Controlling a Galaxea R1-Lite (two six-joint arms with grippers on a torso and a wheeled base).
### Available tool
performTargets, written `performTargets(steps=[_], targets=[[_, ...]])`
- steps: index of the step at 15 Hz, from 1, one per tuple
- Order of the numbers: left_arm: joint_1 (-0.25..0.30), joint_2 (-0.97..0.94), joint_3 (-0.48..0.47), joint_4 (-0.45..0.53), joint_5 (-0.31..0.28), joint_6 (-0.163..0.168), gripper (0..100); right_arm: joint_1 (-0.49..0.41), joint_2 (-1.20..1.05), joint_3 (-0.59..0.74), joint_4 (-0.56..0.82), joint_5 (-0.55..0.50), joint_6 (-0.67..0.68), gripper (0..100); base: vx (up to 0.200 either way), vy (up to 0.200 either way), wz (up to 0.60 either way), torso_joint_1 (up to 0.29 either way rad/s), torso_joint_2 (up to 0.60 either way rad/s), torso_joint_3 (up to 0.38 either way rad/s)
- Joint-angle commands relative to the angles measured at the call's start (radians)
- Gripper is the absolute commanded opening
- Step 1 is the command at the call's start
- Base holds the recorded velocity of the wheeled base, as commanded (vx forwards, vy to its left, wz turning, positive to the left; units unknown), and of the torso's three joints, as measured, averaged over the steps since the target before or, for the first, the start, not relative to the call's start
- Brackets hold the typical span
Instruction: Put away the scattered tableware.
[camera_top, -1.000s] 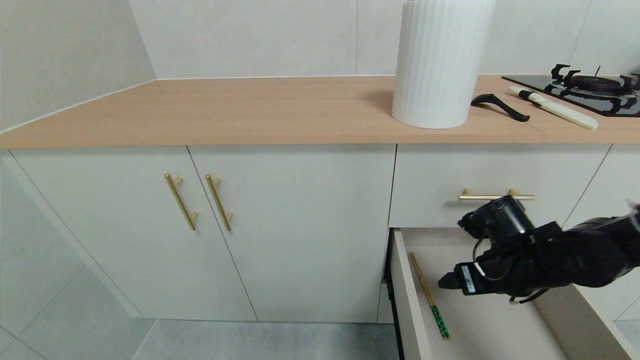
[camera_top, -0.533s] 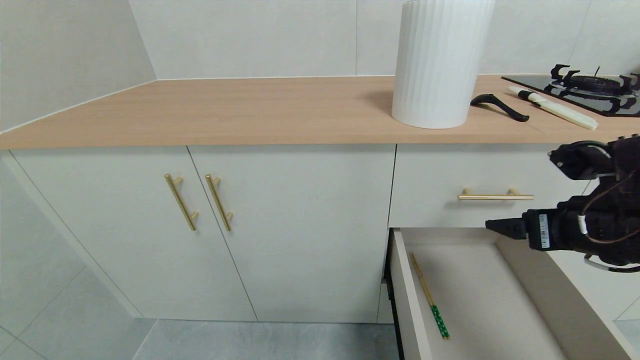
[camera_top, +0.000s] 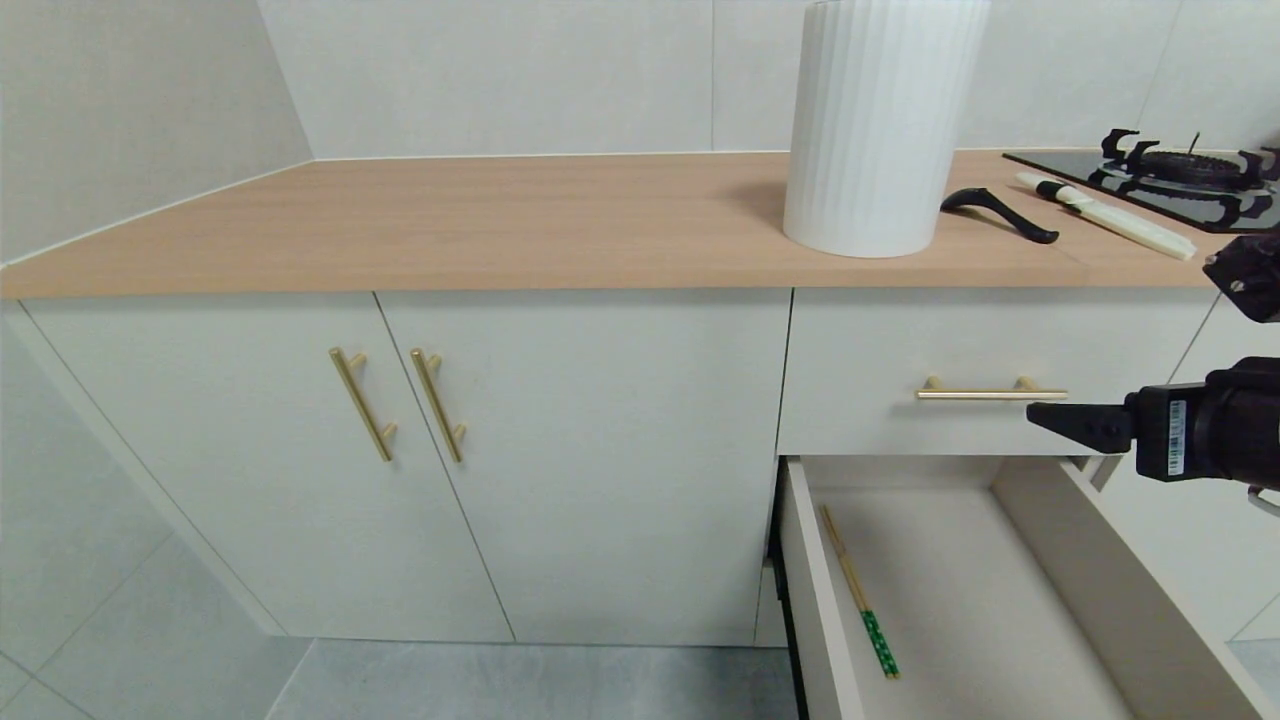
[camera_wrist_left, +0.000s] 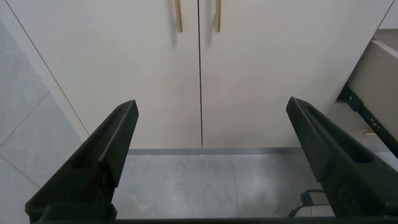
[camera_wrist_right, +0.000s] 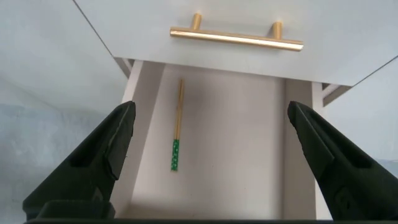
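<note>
- Two grippers stand with their jaws spread wide and nothing between the fingers.
- Right gripper (camera_top: 1075, 425) hangs in front of the drawer fronts, level with the brass handle (camera_top: 990, 393) of the closed upper drawer, which is just to its left.
- Below the right gripper (camera_wrist_right: 209, 112) is an open drawer (camera_top: 1080, 560) with a pale inside.
- One pair of wooden chopsticks (camera_top: 860, 610) with green patterned ends lies flat on the drawer floor, below the right gripper and to its left, close along the drawer's left wall. From the right wrist the chopsticks (camera_wrist_right: 176, 127) show between the spread fingers, nearer one finger, green ends towards the drawer front.
- Above the right gripper, on the wooden countertop (camera_top: 500, 220), lie a curved black utensil (camera_top: 995, 212) and a long cream-coloured utensil (camera_top: 1110, 215) with a dark band, near each other but apart.
- Left of those two, a tall white ribbed container (camera_top: 878, 125) stands upright, close beside the black utensil.
- Left gripper (camera_wrist_left: 211, 106) faces a pair of closed cabinet doors (camera_wrist_left: 249, 74) with two brass handles, above a grey tiled floor.
</note>
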Motion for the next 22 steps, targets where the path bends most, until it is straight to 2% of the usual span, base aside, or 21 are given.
performTargets(steps=[1,6,10,22], targets=[[0.000,0.000,0.000,0.000,0.000,0.000,100,-0.001,-0.007,0.003,-0.009,0.000,0.000,100,0.000,0.000,0.00,0.000,0.00,0.000],[0.000,0.000,0.000,0.000,0.000,0.000,100,-0.015,-0.010,0.002,-0.011,0.000,0.000,100,0.000,0.000,0.00,0.091,-0.20,-0.176],[0.000,0.000,0.000,0.000,0.000,0.000,100,-0.019,-0.006,0.003,-0.013,0.002,-0.002,100,0.000,0.000,0.00,0.090,-0.52,-0.273],[0.000,0.000,0.000,0.000,0.000,0.000,100,-0.025,0.002,0.008,-0.025,0.003,-0.017,100,0.000,0.000,0.00,0.236,-0.47,-0.266]])
